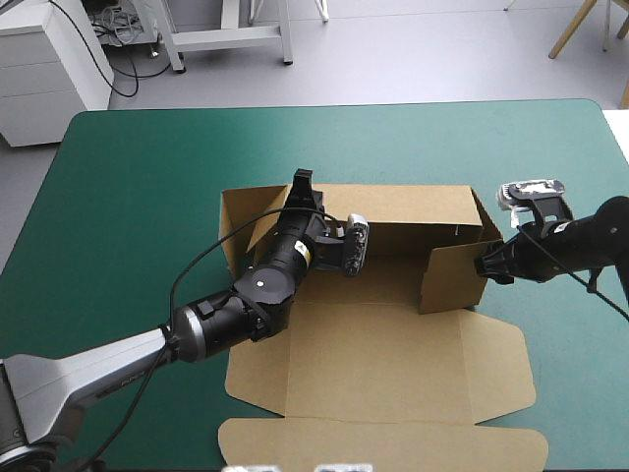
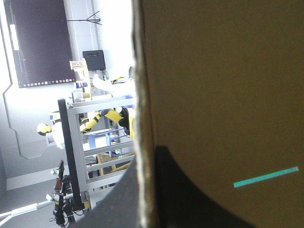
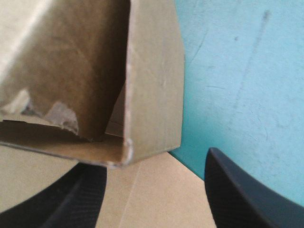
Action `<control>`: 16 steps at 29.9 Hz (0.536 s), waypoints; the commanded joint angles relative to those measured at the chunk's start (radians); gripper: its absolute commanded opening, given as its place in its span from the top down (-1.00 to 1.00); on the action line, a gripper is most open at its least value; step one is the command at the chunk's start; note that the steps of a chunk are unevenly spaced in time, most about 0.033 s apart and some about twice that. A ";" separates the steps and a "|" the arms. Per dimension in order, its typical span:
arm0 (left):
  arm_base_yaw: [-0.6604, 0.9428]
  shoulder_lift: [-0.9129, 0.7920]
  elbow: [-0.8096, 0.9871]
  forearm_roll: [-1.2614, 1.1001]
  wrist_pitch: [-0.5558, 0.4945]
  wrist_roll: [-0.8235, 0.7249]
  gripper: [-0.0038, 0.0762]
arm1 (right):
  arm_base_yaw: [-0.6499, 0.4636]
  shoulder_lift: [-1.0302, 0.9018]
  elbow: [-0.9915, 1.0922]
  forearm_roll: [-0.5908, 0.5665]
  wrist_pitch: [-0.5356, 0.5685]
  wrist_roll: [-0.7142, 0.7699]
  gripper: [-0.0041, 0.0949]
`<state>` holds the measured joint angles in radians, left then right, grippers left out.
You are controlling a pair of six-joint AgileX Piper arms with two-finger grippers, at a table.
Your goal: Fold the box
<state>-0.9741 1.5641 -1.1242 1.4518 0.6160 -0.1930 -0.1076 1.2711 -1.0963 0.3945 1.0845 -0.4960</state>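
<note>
Teal-green cover w/ brown box at ctr, part-formed: far wall and both side walls raised, lid lying flat toward the near edge. L gripper pinches the far wall's top edge near the box's L corner, its black fingers all but together w/ the board between. R gripper sits at the R side wall, prongs spread apart, the wall's end corner just ahead of the gap.
</note>
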 commanded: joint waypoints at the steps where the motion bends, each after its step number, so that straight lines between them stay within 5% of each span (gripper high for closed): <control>1: -0.008 -0.033 -0.024 0.027 0.021 -0.012 0.93 | 0.001 -0.025 0.020 0.084 -0.063 -0.131 -0.20; 8: -0.008 -0.033 -0.024 0.027 0.021 -0.012 0.93 | 0.001 -0.025 0.091 0.195 -0.108 -0.372 -0.20; 16: -0.008 -0.032 -0.024 0.030 -0.003 0.013 0.93 | 0.001 -0.025 0.109 0.336 -0.175 -0.464 -0.20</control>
<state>-0.9741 1.5652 -1.1242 1.4518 0.6128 -0.1862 -0.1076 1.2711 -0.9636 0.6473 0.9642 -0.9333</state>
